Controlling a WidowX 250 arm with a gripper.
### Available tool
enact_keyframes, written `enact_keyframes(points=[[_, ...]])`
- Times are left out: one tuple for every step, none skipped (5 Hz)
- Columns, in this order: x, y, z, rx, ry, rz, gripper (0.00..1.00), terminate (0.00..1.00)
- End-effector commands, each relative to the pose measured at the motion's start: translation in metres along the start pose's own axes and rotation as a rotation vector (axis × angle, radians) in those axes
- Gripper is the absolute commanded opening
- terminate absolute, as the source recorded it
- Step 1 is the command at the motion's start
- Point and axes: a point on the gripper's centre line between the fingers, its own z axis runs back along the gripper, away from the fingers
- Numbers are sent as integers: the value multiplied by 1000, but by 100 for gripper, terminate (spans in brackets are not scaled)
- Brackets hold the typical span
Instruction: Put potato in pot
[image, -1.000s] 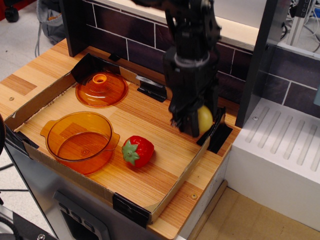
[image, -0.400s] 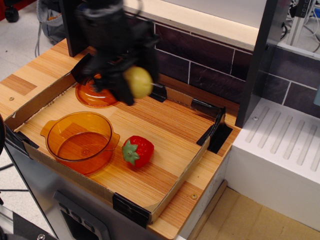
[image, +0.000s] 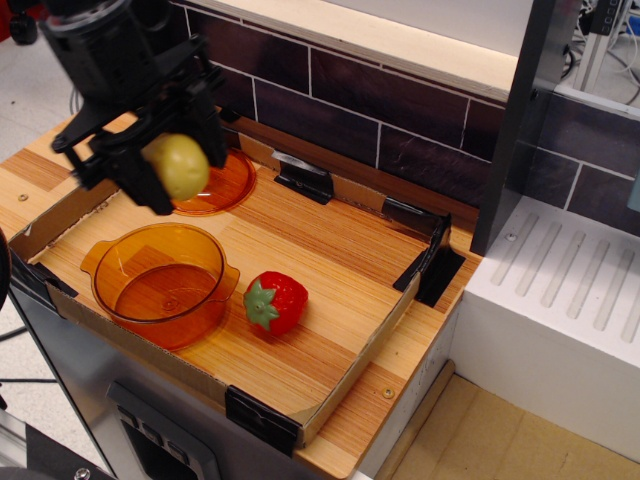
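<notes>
Overhead, my gripper (image: 172, 168) hangs above the bench (image: 330, 340), its black fingers (image: 207, 125) pinching the pale-yellow potato (image: 180, 166) clear of everything below. I see the potato held in the air over the far rim of the orange pot (image: 160, 283), which sits at the near left of the cardboard tray (image: 350, 375). A red strawberry (image: 274, 301) lies just right of the pot; the orange lid (image: 222, 182) rests farther back, partly hidden behind the gripper.
</notes>
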Motion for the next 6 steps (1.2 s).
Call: enact_keyframes(points=[[29,10,-4,8,-106,19,0,0],[35,15,-10,22,-128,24,0,0],[34,16,-25,54,-154,-10,100,0],[29,11,-27,56,-162,-21,100,0],[22,5,-17,31,-154,-17,100,0],[12,-3,0,11,-131,-12,100,0]])
